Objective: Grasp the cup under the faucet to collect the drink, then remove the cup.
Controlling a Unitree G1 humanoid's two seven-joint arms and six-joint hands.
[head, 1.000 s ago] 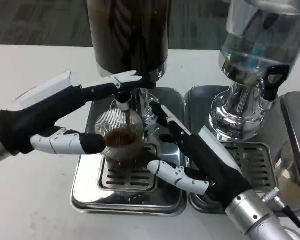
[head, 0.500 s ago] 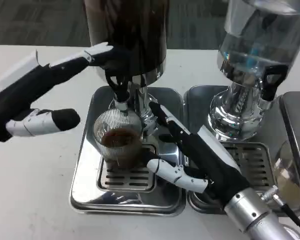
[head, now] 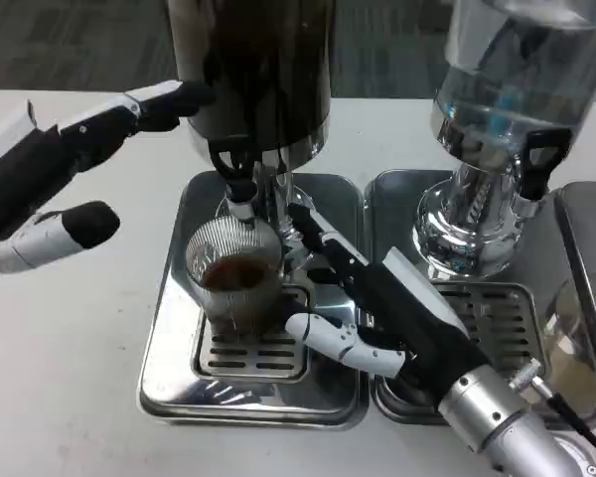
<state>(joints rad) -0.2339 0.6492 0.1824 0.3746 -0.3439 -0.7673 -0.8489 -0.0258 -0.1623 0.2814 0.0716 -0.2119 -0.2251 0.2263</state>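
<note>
Cup (head: 233,278), ribbed and part-filled with dark drink, stands on the left drip tray (head: 169,383) at frame centre, directly under the faucet (head: 236,184) of the dark dispenser (head: 258,70). A second ago a stream was pouring and the left hand (head: 55,189) pressed the tap; now the stream has stopped and that hand, fingers spread and empty, has drawn off to the upper left. Filling looks finished (removal remains). The right hand (head: 377,308) stays open beside the cup, fingers near but not closed on it. The clear dispenser (head: 497,109) at upper right crowds any rightward exit.

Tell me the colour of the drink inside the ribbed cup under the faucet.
Dark brown, seen best in the head view, inside the clear ribbed cup.
</note>
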